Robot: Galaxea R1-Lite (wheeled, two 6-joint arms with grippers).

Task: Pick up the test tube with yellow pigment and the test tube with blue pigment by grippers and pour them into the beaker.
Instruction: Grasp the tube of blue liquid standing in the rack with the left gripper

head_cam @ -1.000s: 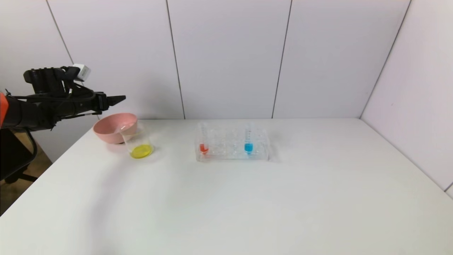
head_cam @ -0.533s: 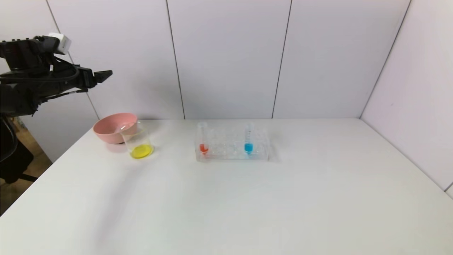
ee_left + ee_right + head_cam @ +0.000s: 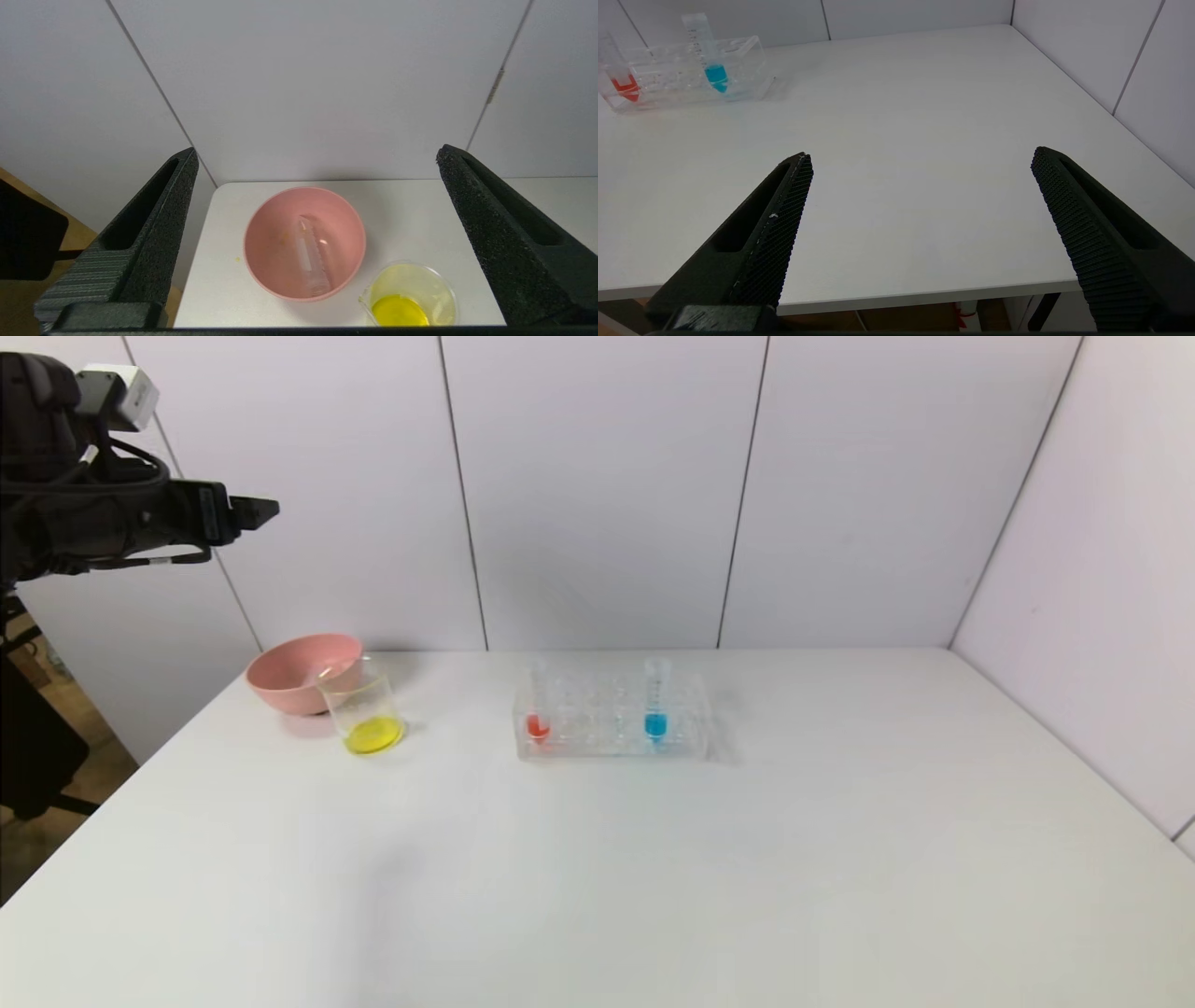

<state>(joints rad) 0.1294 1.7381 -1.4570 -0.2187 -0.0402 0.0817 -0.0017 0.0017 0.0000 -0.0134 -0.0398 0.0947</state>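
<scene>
The left gripper [image 3: 257, 511] is held high above the table's far-left corner, in front of the wall panels, well above the pink bowl [image 3: 297, 683]. From the head view, the beaker [image 3: 366, 714] stands upright on the table [image 3: 597, 859], touching or just in front of the bowl's right side, with yellow liquid pooled at its base. The clear tube rack [image 3: 611, 721] sits near the table's middle rear. The test tube with blue pigment [image 3: 656, 702] stands upright toward the rack's right end; a tube with red liquid [image 3: 537, 702] stands at its left end. The right gripper is outside this view.

Left wrist view: the left gripper [image 3: 317, 158] has its jaws spread wide apart and holds nothing. Below it lies the pink bowl [image 3: 266, 242], and inside the bowl an emptied clear tube [image 3: 310, 254] lies on its side. The beaker [image 3: 411, 301] stands just beside the bowl, holding yellow liquid.

Right wrist view: the right gripper [image 3: 922, 161] has its jaws wide apart and empty, positioned over the table's near edge. The rack [image 3: 738, 70] is well apart from it, with the blue tube [image 3: 707, 51] and the red tube [image 3: 619, 70] upright in it.
</scene>
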